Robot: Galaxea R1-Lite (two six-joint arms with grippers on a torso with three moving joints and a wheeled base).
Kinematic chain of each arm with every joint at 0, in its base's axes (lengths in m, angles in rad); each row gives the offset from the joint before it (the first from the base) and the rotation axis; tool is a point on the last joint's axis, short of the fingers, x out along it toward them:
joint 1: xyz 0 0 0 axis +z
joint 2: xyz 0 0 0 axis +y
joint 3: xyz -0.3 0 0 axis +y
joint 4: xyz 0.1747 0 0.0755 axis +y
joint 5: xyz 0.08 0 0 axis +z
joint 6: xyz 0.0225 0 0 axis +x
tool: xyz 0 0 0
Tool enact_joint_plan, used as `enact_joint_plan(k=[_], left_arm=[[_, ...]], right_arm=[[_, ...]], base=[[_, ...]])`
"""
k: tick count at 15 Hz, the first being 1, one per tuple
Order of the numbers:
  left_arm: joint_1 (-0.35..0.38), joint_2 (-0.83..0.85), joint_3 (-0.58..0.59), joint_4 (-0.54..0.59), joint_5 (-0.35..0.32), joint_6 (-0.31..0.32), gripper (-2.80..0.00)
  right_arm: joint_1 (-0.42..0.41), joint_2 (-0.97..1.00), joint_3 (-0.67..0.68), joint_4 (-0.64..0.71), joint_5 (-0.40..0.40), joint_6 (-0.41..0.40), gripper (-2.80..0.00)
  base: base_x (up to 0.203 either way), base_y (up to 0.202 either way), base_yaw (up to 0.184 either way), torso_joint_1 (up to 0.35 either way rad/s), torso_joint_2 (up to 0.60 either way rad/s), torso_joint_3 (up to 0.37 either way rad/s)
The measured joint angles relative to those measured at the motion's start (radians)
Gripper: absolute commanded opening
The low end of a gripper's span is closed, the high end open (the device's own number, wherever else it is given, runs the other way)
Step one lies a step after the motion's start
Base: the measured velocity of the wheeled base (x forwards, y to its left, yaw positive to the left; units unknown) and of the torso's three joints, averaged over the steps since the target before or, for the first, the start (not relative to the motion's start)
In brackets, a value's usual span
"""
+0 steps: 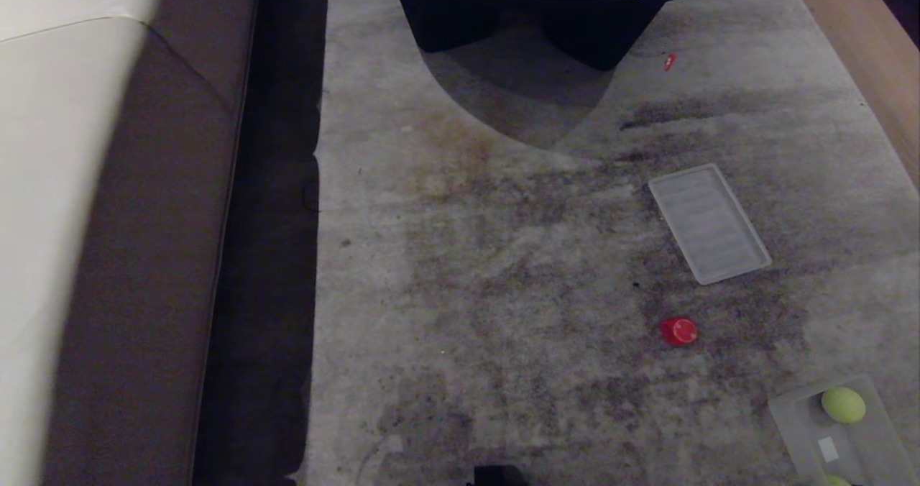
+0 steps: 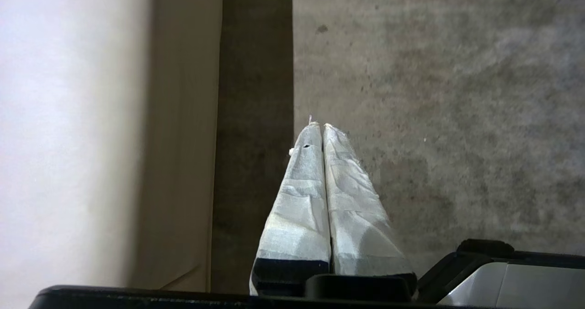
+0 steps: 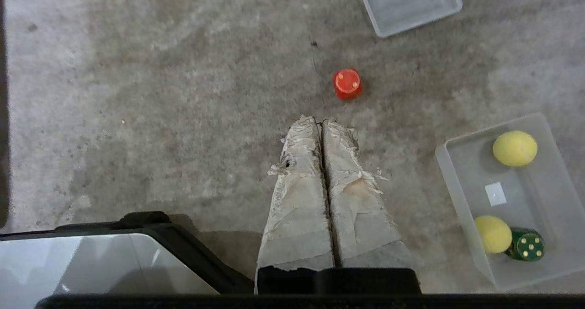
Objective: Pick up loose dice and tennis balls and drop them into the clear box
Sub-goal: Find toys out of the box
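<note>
Red die (image 1: 678,331) lies alone on the stained carpet (image 1: 503,270), lower right of centre in my head view, the one loose piece I can see. Below and right of it, at the frame's lower right corner, the clear box (image 1: 790,414) stands open and already contains two tennis balls (image 3: 514,148) and a dark green die (image 3: 526,245) (the die shows only in the right wrist view). Its lid (image 1: 709,223) rests flat above the red die, set aside, I judge, to keep the box open. Right gripper (image 3: 321,122) hangs over bare carpet just short of the red die, padded fingers pressed together and empty. Left gripper (image 2: 319,126) is likewise closed and empty beside the sofa base (image 2: 183,140).
</note>
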Motion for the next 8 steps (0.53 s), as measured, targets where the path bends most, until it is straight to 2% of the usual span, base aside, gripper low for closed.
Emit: enact_joint_plan(k=[8], left_arm=[[0.0, 0.0, 0.0, 0.0, 0.001, -0.001, -2.8]], right_arm=[[-0.001, 0.0, 0.0, 0.0, 0.0, 0.0, -2.8]], base=[[0.0, 0.0, 0.0, 0.003, 0.0, -0.197]])
